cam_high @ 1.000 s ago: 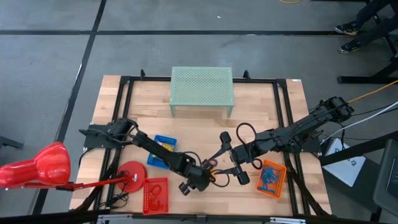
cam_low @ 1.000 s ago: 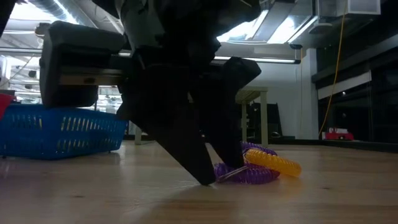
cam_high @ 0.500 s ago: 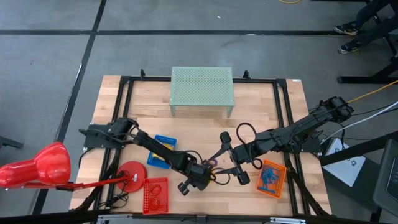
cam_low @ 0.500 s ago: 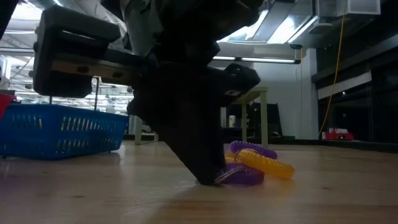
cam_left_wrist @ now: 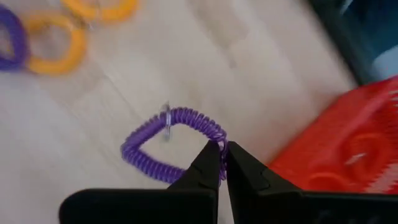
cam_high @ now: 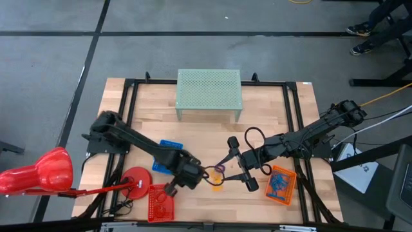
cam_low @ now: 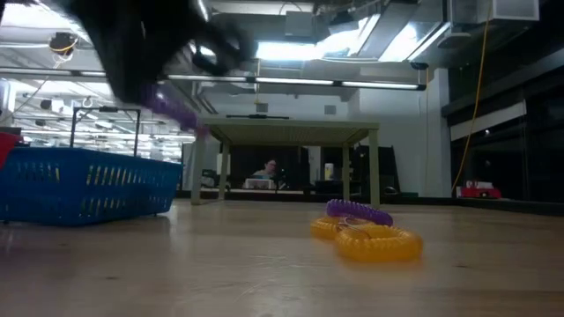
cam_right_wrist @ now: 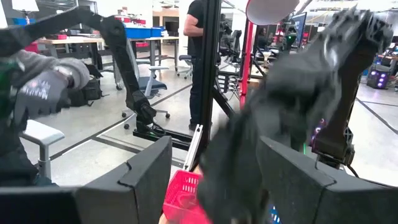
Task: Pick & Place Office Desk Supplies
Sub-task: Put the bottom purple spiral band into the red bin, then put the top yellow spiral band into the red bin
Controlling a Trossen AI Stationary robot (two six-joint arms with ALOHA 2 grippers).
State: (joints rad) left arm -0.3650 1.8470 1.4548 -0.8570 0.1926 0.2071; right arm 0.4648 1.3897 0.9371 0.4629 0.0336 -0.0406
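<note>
A lab: framed wooden table (cam_high: 270, 116), office chairs (cam_right_wrist: 152, 93) behind.

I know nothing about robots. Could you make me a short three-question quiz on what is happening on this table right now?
1. True or false: the left end effector is shut on a purple coil loop.
2. Which tray lies nearest the left end effector? A blue tray B red tray C orange tray
3. Fill in: the loops left on the wood are purple and ____.

Key: 1 true; 2 B; 3 yellow.
</note>
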